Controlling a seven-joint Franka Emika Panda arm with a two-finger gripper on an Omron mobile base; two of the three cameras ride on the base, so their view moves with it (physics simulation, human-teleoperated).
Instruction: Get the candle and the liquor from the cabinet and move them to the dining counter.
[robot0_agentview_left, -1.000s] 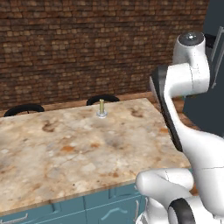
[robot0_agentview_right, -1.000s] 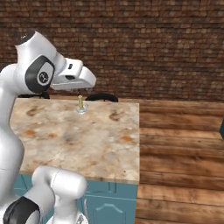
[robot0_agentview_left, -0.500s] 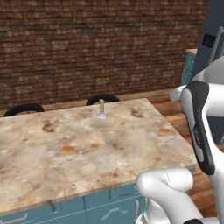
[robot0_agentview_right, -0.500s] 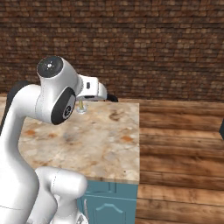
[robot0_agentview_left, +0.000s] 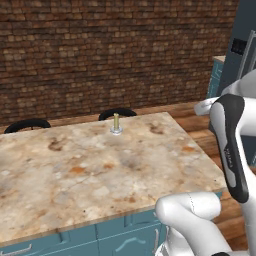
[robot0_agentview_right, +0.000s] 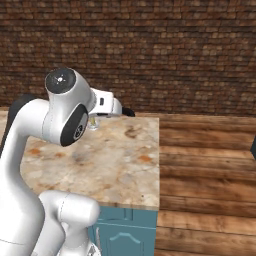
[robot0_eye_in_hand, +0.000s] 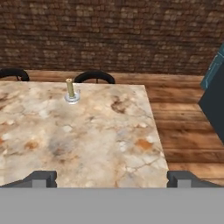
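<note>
Hand view has the candle (robot0_eye_in_hand: 70, 90) upright on the dining counter (robot0_eye_in_hand: 96, 144), the hand (robot0_eye_in_hand: 112, 178) released, fingers wide.

Candle (robot0_agentview_left: 116, 120): dull yellow stick in a pale, silvery saucer holder.
Dining counter (robot0_agentview_left: 95, 175): beige marbled stone blotched with orange-brown and darker brown patches.
Counter base (robot0_agentview_left: 115, 235): teal-blue panelled fronts.
Stools (robot0_eye_in_hand: 94, 77): black.
Back wall (robot0_agentview_right: 150, 45): dark red-brown brick with darker mortar lines.
Floor (robot0_agentview_right: 205, 165): warm brown wooden planks.
Tall unit (robot0_agentview_left: 242, 50): dark teal-blue.
Arm (robot0_agentview_right: 60, 110): white shells, dark grey joints.
Fingertips (robot0_eye_in_hand: 41, 178): dark grey.
</note>
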